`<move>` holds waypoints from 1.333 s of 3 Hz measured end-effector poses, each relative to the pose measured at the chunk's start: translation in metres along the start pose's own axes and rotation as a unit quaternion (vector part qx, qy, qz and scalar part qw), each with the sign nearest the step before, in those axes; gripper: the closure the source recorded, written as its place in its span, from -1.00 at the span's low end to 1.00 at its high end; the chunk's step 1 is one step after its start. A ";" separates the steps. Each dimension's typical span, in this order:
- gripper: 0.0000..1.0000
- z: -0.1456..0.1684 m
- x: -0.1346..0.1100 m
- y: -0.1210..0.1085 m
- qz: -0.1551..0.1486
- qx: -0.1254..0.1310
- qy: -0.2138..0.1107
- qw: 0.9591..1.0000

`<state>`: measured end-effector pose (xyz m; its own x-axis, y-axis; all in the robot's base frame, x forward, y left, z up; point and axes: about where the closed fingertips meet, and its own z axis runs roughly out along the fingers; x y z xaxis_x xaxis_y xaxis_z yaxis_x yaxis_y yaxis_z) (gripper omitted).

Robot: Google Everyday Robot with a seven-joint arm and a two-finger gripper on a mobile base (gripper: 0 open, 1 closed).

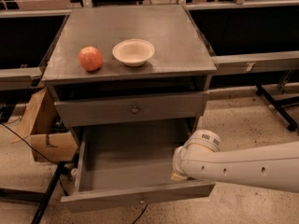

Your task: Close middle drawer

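Cardboard box (46,139) is sitting on the floor at nine o'clock of the grey cabinet (140,27), just beside its left flank. Red apple (90,58) and white bowl (133,52) are resting on the cabinet top, the apple at nine o'clock of the bowl, near it but apart. Top drawer (107,111) is showing its front and round knob below them.

Middle drawer (107,200) is standing pulled well out toward six o'clock, its grey tray lying open to view. Gripper (180,171) is hanging at the drawer's four o'clock corner, just inside the front panel. It is open, but whether it is touching the panel cannot be told. White arm (243,164) is reaching in from three o'clock.

Judgement: closing is not yet done. Pushing at the right corner alone is risking a skewed, jammed drawer. A gripper left inside the panel is risking being trapped under the top drawer.
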<state>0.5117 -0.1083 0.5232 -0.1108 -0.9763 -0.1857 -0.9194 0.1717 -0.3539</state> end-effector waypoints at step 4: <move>1.00 -0.018 0.083 0.059 0.239 -0.097 0.026 0.966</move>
<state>0.4414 -0.1818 0.5031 -0.5543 -0.7979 -0.2368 -0.8114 0.5814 -0.0597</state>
